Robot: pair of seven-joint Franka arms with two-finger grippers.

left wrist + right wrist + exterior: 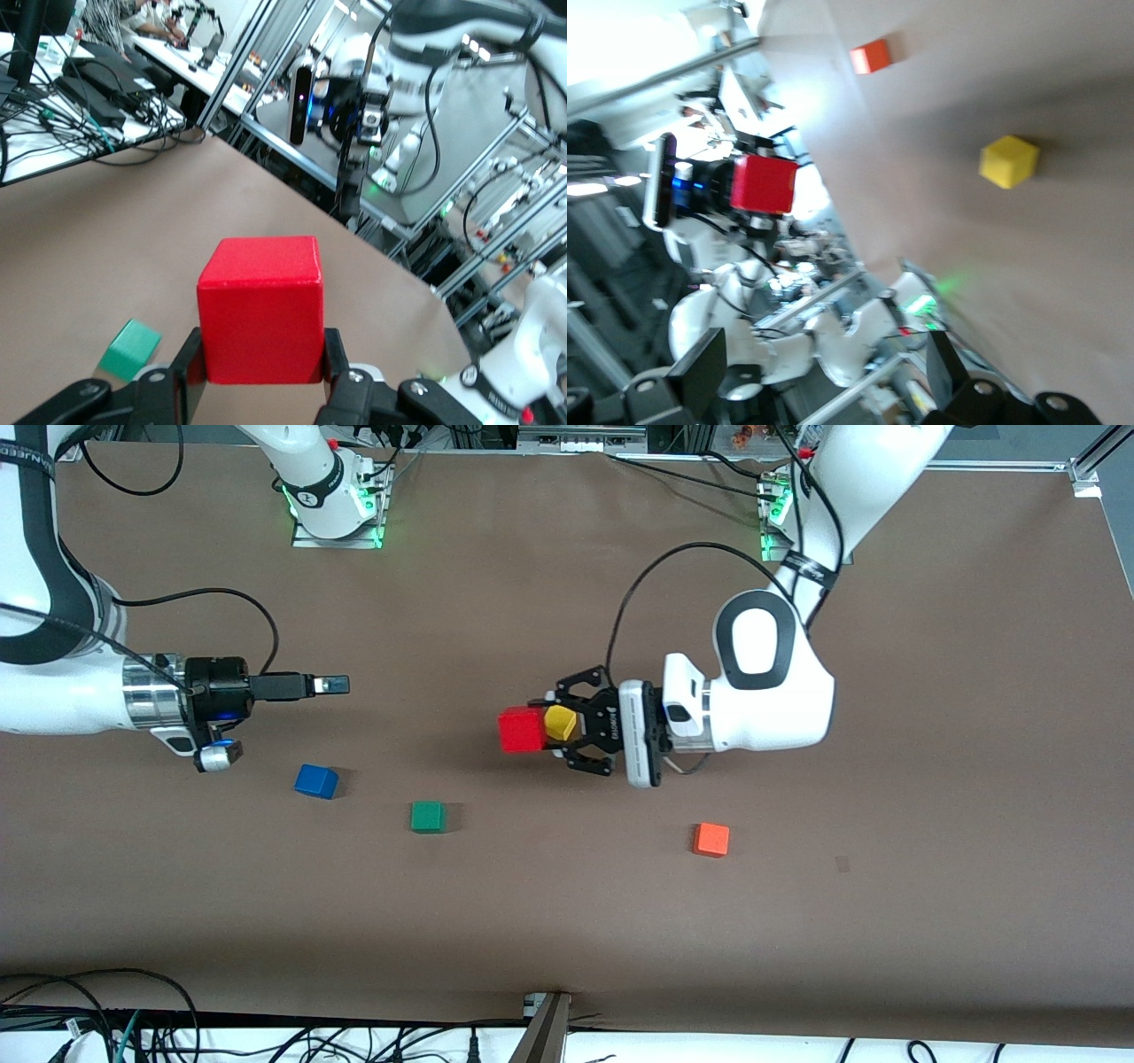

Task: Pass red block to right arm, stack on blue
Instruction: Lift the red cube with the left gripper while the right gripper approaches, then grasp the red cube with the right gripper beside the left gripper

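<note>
Front view: left end effector [542, 729] clenches red block [521, 731] over yellow cube [559, 723]; right end effector [332, 685] released.

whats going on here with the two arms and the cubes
The left claw is shut on the red block and holds it up in the air above the table, turned toward the right arm. The right claw waits open, pointing back at it, with a gap between them. The blue cube, green cube, orange cube and yellow cube lie on the table.
</note>
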